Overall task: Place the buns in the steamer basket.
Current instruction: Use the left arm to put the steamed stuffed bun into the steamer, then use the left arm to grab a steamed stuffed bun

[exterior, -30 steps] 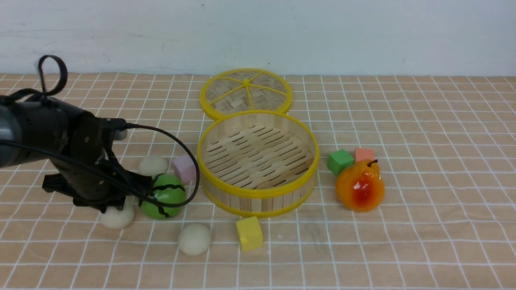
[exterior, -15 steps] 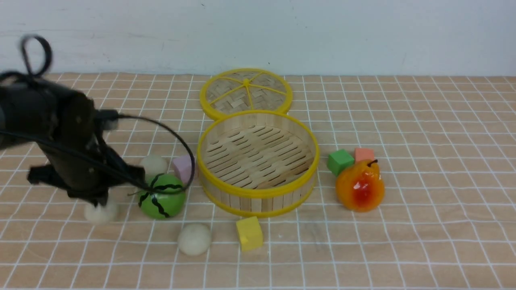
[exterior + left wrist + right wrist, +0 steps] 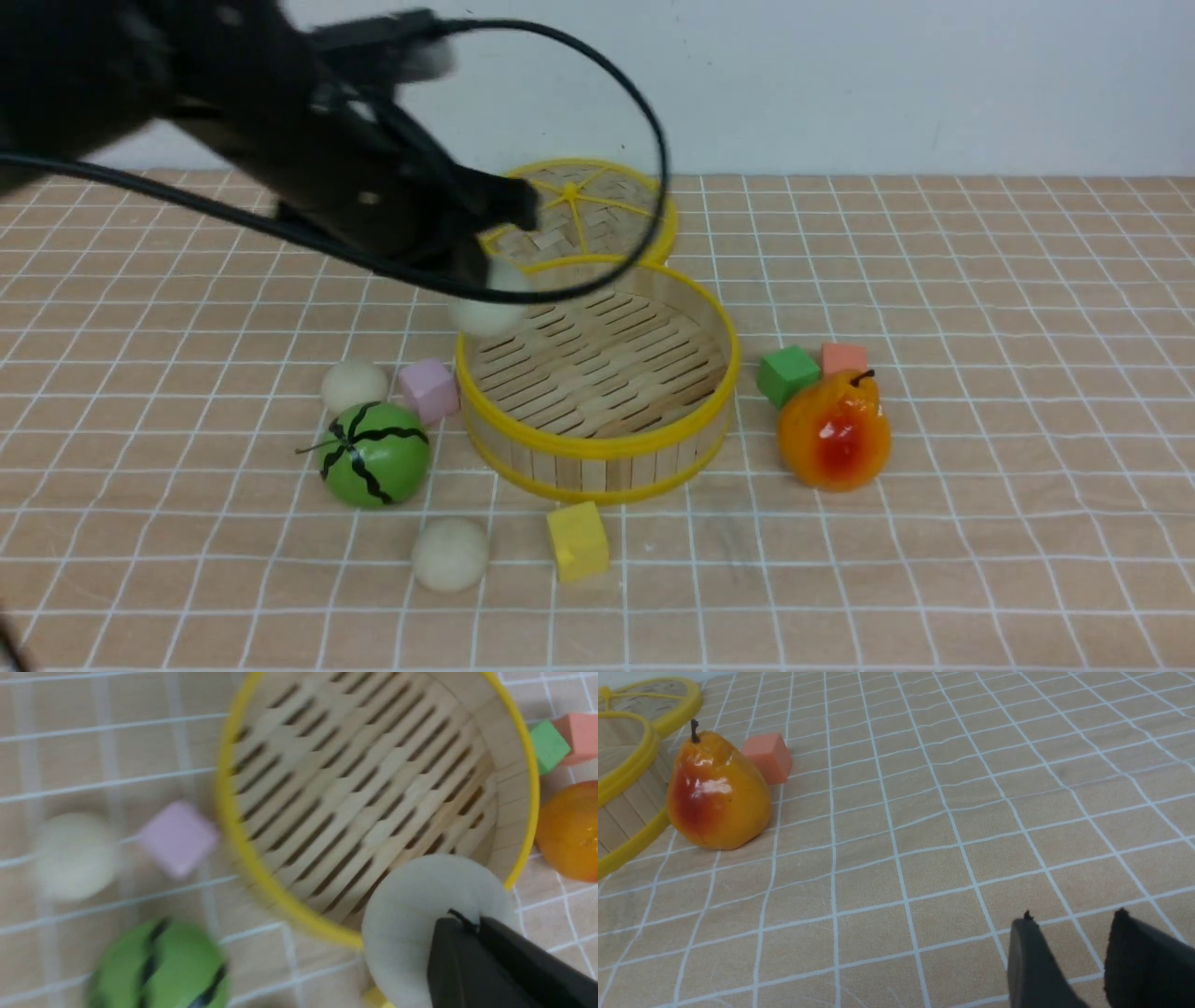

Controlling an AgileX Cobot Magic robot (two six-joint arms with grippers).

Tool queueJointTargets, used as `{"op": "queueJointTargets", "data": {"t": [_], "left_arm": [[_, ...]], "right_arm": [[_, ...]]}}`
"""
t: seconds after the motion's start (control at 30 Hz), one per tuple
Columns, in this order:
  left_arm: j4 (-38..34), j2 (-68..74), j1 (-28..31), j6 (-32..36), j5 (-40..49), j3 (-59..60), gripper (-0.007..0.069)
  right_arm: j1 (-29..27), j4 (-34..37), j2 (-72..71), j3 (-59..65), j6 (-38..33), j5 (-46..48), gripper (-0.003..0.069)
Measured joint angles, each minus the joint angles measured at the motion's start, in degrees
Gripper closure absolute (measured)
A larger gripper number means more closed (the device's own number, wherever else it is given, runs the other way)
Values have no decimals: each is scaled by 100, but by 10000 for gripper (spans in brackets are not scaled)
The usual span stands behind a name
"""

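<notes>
Gripping one bun (image 3: 487, 299) in the left jaws (image 3: 467, 924), two buns (image 3: 401, 471) on the table (image 3: 980, 560), right jaws (image 3: 1069, 952) open, one steamer basket (image 3: 597, 448)

There are three buns (image 3: 450, 555), four blocks (image 3: 578, 541), one pear (image 3: 834, 431), one basket (image 3: 595, 448).

Pear (image 3: 720, 794) on bench (image 3: 952, 868) btwn basket (image 3: 627, 807) & pink block (image 3: 768, 757); R end effector (image 3: 1069, 917) open, nothing held.

The left arm (image 3: 308, 159) is cut off and blurred.
</notes>
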Motion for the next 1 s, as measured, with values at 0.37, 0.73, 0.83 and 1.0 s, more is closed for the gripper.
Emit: {"op": "queueJointTargets", "data": {"t": [0.37,0.73,0.83,1.0], "left_arm": [[-4,1898,-246,-235,-565,-844,594],[232,2065,-246,-803,-147,-1019,342],[295,1611,-246,-822,921,-1340,230],[619,548,-246,-816,1676,-1572,183]], "right_arm": [[0,0,0,0,0,0,418],[0,0,0,0,0,0,418],[0,0,0,0,0,0,418],[0,0,0,0,0,0,418]]}}
